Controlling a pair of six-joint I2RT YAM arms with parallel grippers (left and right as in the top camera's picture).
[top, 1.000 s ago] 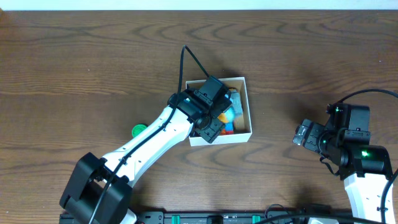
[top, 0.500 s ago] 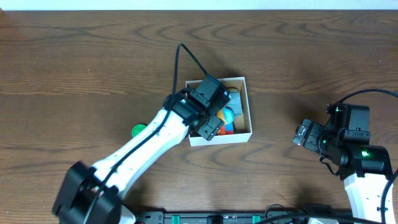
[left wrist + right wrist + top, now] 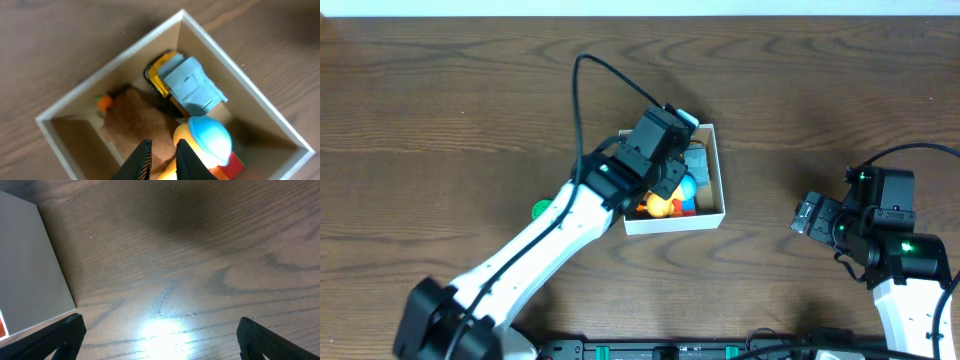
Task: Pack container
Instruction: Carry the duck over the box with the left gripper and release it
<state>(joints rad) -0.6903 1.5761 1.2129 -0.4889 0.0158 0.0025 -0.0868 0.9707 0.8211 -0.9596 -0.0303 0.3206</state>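
Left of centre on the brown wooden counter [image 3: 430, 110]: a small green round piece [image 3: 543, 210], partly tucked under the left arm [image 3: 555, 230]. Stretched slantwise from the near edge up toward mid-counter, that arm, white-shelled with a black wrist.

At its end, the left pincer [image 3: 162, 159], hanging over the container [image 3: 721, 175] and pointing down into it. Fingers [image 3: 144, 159] drawn close together, only a narrow slit between the tips, nothing gripped. Hidden beneath its own wrist in the overhead view.

Around mid-counter, the container itself: flat on the wood, white walls and rim, tan floor, near the green piece but not touching it.

Inside, by the left wrist view:
- a tiny orange bit with a green end [image 3: 103, 101] in the left corner
- a rough brown patch [image 3: 132, 120] just beside it
- a yellow truck with a pale blue-grey bed [image 3: 189, 86] toward the far corner
- a yellow-orange toy with a round blue cap [image 3: 209, 136] just below the truck, touching or nearly touching it
- a sliver of red [image 3: 234, 165] at the lower right

Well apart to the right, the right pincer [image 3: 161, 326], well above bare wood. Jaws spread wide, empty, one fingertip at each lower corner of its wrist view, with the container's white side at the left edge of that view.
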